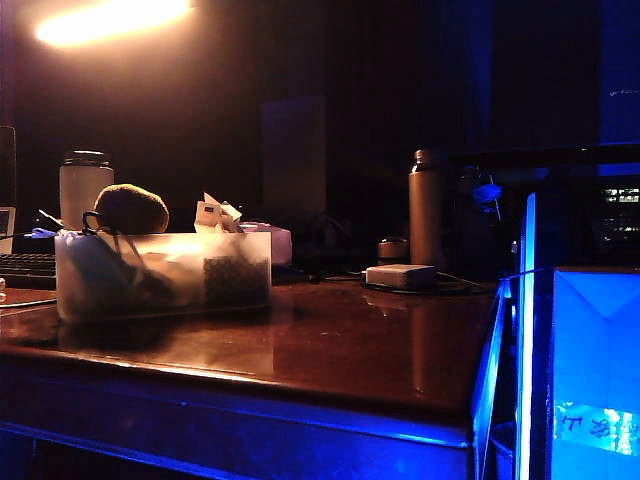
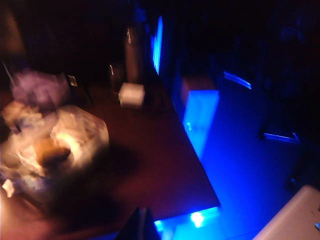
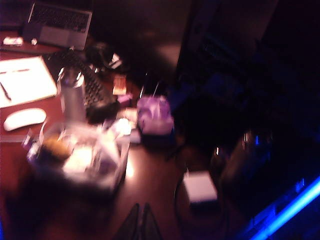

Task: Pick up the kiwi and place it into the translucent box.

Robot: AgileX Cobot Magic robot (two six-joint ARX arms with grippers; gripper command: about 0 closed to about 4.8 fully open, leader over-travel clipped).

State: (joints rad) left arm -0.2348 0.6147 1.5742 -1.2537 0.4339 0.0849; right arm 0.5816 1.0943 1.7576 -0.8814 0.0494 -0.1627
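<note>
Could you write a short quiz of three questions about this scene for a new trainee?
1. True or false: the kiwi already rests on top of the contents of the translucent box.
2. Which stands behind the box in the exterior view? A) white bottle B) red cup C) green bowl
3. Fill in: the right gripper, above the table, has its jaws ____.

Key:
1. True.
2. A.
3. Shut, holding nothing. The left gripper, at its own view's edge, also looks shut, though the picture is blurred.
</note>
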